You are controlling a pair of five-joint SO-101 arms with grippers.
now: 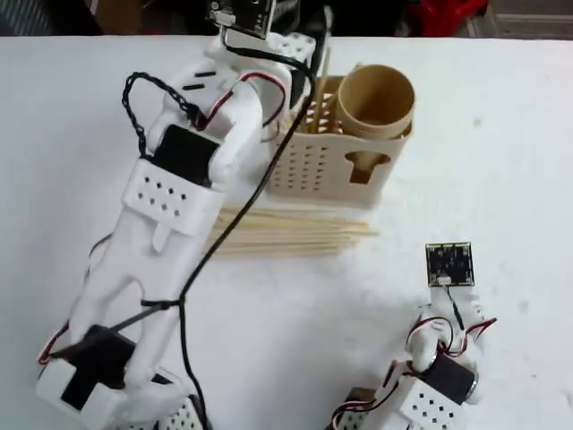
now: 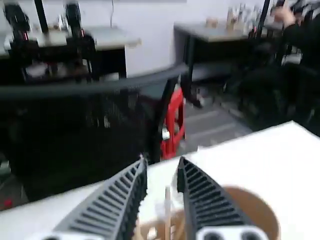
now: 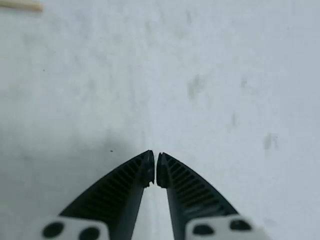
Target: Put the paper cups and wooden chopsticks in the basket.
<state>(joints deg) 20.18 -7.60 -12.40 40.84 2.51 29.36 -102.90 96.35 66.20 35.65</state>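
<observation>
High view gives you the basket (image 1: 309, 166) at the far side of the desk (image 1: 501, 179), with a paper cup (image 1: 376, 98) standing inside it and a few chopsticks poking up beside the cup. More wooden chopsticks (image 1: 295, 235) lie in a flat bundle on the desk just in front of the basket. Your left tool (image 2: 161, 165) hangs over the basket, jaws narrowly apart, an upright chopstick in the gap. Your right tool (image 3: 154, 167) is closed, tips almost meeting, above bare desk, well apart from the basket.
</observation>
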